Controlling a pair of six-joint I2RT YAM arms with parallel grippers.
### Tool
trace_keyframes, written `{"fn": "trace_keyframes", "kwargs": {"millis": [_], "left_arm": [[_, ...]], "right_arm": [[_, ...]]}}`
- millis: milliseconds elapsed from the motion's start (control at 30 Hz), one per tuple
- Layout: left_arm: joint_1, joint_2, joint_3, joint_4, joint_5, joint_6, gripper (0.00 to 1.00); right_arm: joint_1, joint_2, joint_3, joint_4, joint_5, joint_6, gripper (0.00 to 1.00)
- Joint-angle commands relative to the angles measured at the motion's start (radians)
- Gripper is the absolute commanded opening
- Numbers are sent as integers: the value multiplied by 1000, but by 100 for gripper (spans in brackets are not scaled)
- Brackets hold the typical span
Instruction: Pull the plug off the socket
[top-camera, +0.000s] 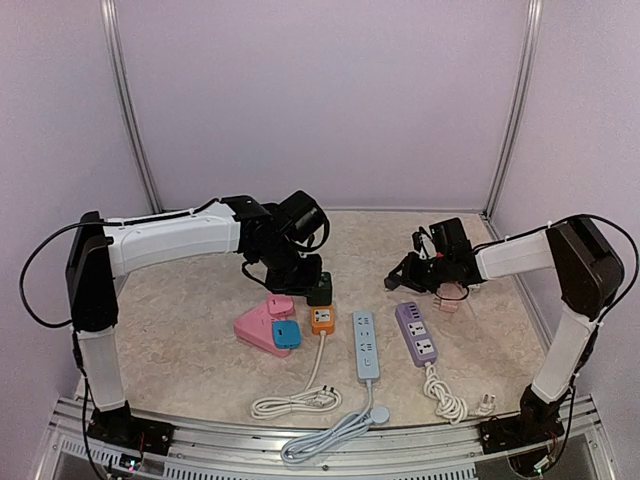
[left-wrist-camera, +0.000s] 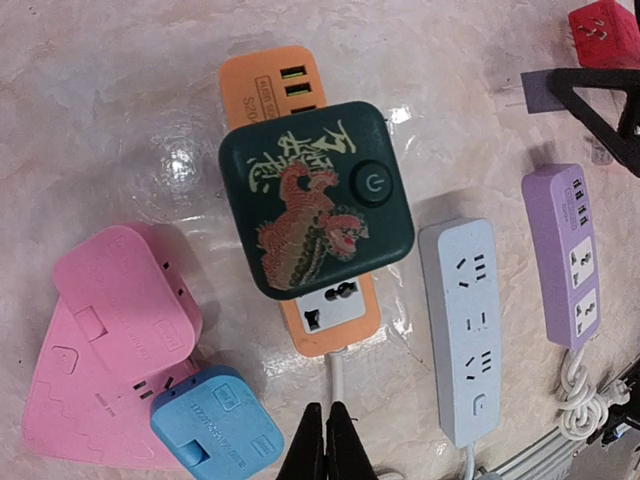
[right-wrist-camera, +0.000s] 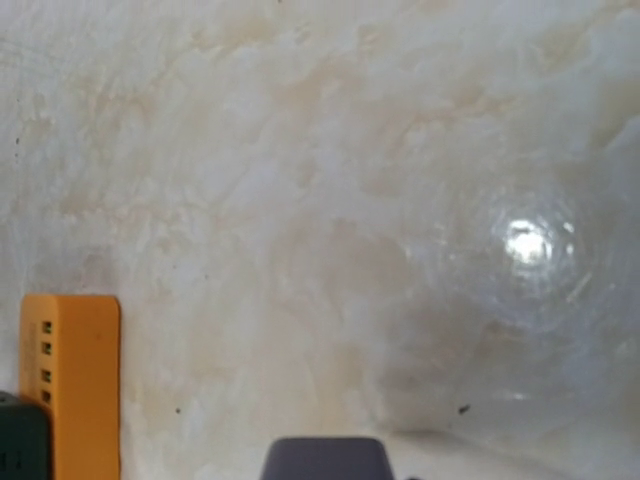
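While the left tool (left-wrist-camera: 327, 445) hangs above the surface (left-wrist-camera: 120, 120) with its fingers pressed together and gripping nothing, the plug (left-wrist-camera: 318, 200) sits untouched. It's a dark green square block with a dragon print, seated on the orange power strip (left-wrist-camera: 270, 75) and covering its middle. That strip lies between the pink sockets (left-wrist-camera: 120, 290) and the white strip (left-wrist-camera: 470, 330). Over by the purple strip (left-wrist-camera: 568, 250), the right tool (top-camera: 405, 268) is apart from the plug. It's open a little way; its own camera shows a dark shape at the bottom edge.

Handling guess: hard plastic shell, rigid, light, with smooth sides, so a bit slippery. Pins likely hold by friction, and the orange power strip looks light enough to lift along with it. Take the block across two opposite side walls, low near the strip, and pull straight up. The other tool should pin the bare orange end by the USB ports.
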Motion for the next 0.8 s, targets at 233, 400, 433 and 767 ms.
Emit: {"fn": "trace_keyframes", "kwargs": {"millis": [233, 400, 433, 767], "left_arm": [[21, 41, 96, -112, -87, -30, 3], [20, 60, 113, -124, -98, -39, 4], [21, 61, 114, -124, -98, -41, 4], [21, 75, 131, -125, -101, -45, 4]], "right_arm": [[-21, 23, -9, 6, 5, -40, 24], [-25, 26, -11, -5, 16, -55, 33], [-25, 26, -10, -8, 18, -58, 36], [-25, 12, -13, -48, 65, -88, 48]]}}
